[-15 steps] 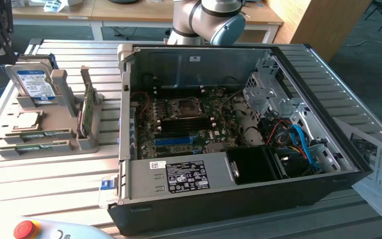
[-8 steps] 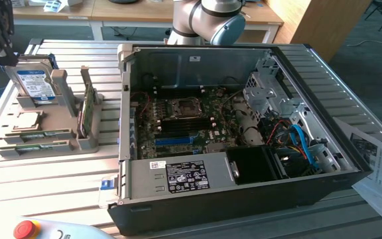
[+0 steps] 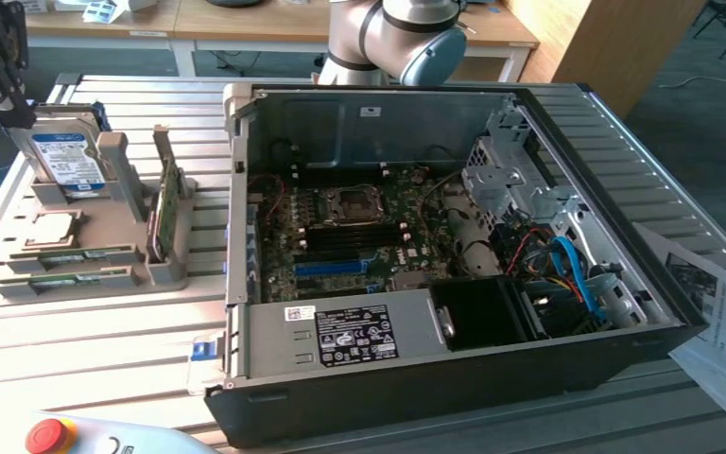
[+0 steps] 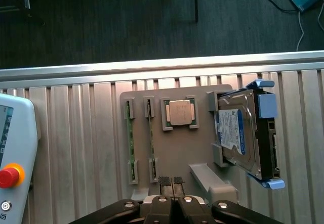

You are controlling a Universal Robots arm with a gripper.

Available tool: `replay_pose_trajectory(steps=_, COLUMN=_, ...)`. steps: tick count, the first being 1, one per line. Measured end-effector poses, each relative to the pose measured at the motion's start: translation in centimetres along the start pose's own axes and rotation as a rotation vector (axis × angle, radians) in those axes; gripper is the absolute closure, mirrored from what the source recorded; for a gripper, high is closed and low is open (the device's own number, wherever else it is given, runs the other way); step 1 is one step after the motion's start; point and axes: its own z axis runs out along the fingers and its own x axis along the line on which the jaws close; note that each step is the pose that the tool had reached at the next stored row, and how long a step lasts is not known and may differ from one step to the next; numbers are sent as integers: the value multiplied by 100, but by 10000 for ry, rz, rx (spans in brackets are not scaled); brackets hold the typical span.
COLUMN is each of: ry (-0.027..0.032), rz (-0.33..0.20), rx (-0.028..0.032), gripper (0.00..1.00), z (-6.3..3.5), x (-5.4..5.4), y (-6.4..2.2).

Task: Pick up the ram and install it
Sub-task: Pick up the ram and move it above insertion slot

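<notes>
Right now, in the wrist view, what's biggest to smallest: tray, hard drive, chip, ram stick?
1. tray
2. hard drive
3. chip and ram stick: no clear order; the ram stick, seen edge-on, looks longer, the chip wider.

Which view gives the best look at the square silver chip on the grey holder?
The wrist view: it looks straight down on the silver chip, whole and unblocked in its recess on the grey holder. The exterior view shows the silver chip at a slant, near the hard drive.
</notes>
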Motion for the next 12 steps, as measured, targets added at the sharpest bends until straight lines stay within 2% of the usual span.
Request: replay_pose_trajectory(steps=12, ry=2, rz=-37, rx=-1, gripper=90, z=-2, x=11, y=-32)
